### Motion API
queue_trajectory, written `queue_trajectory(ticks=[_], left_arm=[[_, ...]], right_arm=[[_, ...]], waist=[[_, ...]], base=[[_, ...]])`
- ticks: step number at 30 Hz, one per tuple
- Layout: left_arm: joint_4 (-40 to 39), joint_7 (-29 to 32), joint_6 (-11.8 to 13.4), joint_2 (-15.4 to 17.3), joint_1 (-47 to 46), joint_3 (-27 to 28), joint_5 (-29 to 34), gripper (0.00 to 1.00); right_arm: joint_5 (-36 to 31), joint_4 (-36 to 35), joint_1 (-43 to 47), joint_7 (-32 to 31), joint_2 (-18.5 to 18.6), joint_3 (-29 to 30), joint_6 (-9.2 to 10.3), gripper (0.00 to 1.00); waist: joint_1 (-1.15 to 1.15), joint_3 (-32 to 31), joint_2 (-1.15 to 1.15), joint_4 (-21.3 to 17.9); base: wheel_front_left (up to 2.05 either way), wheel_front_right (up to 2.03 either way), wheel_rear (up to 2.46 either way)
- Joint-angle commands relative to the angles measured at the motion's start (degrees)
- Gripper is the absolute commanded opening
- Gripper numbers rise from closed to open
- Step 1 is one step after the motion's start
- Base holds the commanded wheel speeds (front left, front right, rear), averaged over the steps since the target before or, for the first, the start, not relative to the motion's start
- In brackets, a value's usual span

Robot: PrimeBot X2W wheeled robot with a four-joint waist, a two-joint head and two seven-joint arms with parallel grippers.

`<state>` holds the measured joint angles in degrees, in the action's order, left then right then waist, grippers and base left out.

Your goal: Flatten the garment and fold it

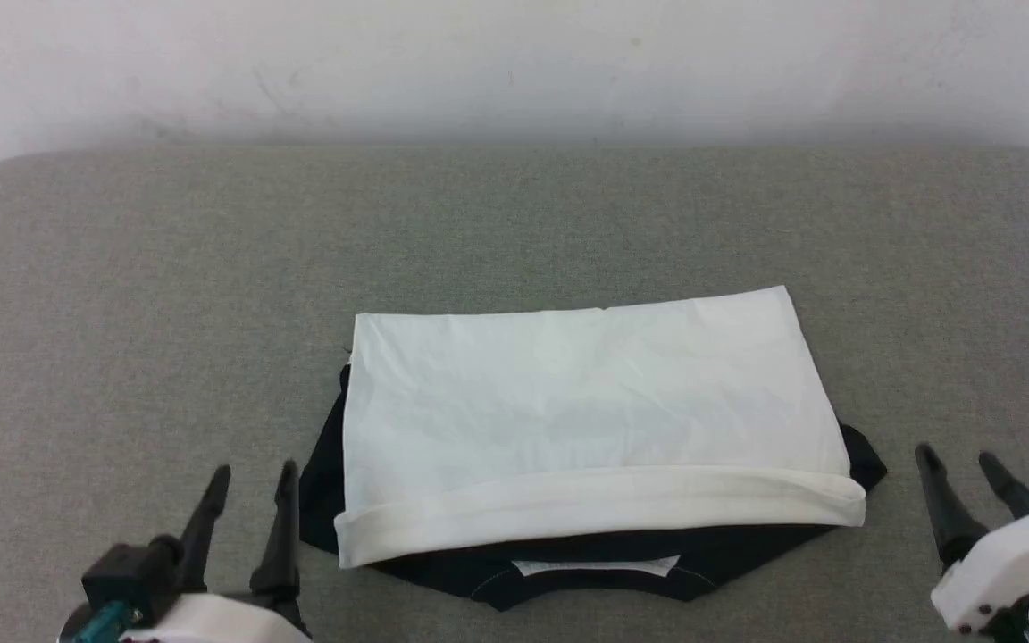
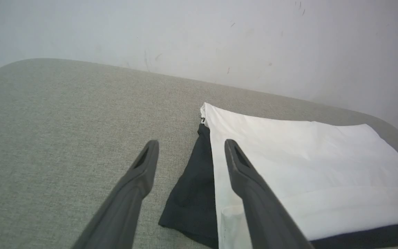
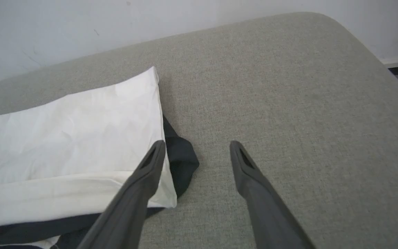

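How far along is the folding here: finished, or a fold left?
Done so far: the garment lies folded into a wide rectangle on the table, white body on top, black sleeves peeking out at both sides and the black collar at the near edge. In hand: nothing; the left gripper and right gripper stand open beside it, off the cloth. Left: perhaps tidying the rolled near hem; the sides still need folding in.

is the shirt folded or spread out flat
Folded: the garment lies as a wide white rectangle, its near edge doubled over, black cloth peeking out beneath.
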<state>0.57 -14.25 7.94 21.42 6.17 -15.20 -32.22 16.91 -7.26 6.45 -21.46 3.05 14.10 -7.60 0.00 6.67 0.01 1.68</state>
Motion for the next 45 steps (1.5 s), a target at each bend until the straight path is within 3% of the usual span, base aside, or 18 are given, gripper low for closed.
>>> queue_trajectory(ticks=[1,6,11,20,26,27,29,30,31,36,45], left_arm=[[-0.45,-0.58,0.1,-0.87,-2.05,1.08,1.27,1.0],[-1.09,-0.71,0.56,-4.22,-5.4,5.31,5.46,1.0],[0.64,-0.73,-1.1,-7.36,-8.81,8.8,9.03,1.0],[4.84,-0.74,-5.49,-10.82,-13.02,13.2,13.67,1.0],[6.06,-0.74,-7.52,-12.87,-13.56,14.61,15.73,1.0],[6.29,-0.74,-7.76,-13.13,-13.47,14.8,16.0,1.0],[6.6,-0.74,-8.19,-13.53,-13.33,15.15,16.54,1.0],[6.6,-0.74,-8.19,-13.53,-13.33,15.15,16.54,1.0],[6.78,-0.74,-8.41,-13.73,-13.25,15.28,16.76,1.0],[7.34,-0.74,-9.17,-14.47,-12.66,16.11,17.76,1.0],[8.04,-0.74,-10.12,-15.53,-11.17,16.8,18.81,1.0]], right_arm=[[0.66,0.89,-2.2,1.89,-0.17,0.01,0.11,1.0],[1.42,7.31,-6.94,6.6,-0.17,-1.01,0.11,1.0],[0.32,16.02,-11.41,7.29,-0.17,-2.71,0.11,1.0],[-6.31,30.28,-19.34,-1.14,-0.17,-2.79,0.11,1.0],[-5.43,35.98,-21.27,-9.52,-0.17,-4.66,0.11,0.99],[-5.04,36.23,-21.24,-10.75,-0.17,-5.14,0.11,0.45],[-4.13,36.08,-21.14,-12.16,-0.17,-6.0,0.11,0.09],[-4.13,36.08,-21.14,-12.16,-0.17,-6.0,0.11,0.09],[-3.61,35.72,-21.06,-12.2,-0.17,-6.19,0.11,0.0],[-2.14,33.04,-20.19,-10.62,-0.17,-5.79,0.11,0.0],[-8.15,25.67,-15.58,-7.08,-0.17,6.14,0.11,0.0]], waist=[[0.0,-0.33,-0.01,0.33],[0.0,-0.49,-0.01,0.69],[0.0,-0.31,-0.01,1.19],[0.0,0.49,-0.01,1.22],[0.0,0.25,-0.01,1.45],[0.0,0.23,-0.01,1.46],[0.0,0.24,-0.01,1.43],[0.0,0.24,-0.01,1.43],[0.0,0.21,-0.01,1.42],[0.0,-0.26,-0.01,1.16],[0.0,-1.51,-0.01,1.26]], base=[[0.0,0.0,0.0],[0.0,0.0,0.0],[0.0,0.0,0.0],[0.0,0.0,0.0],[0.0,0.0,0.0],[0.0,0.0,0.0],[0.0,0.0,0.0],[0.0,0.0,0.0],[0.0,0.0,0.0],[0.0,0.0,0.0],[0.0,0.0,0.0]])
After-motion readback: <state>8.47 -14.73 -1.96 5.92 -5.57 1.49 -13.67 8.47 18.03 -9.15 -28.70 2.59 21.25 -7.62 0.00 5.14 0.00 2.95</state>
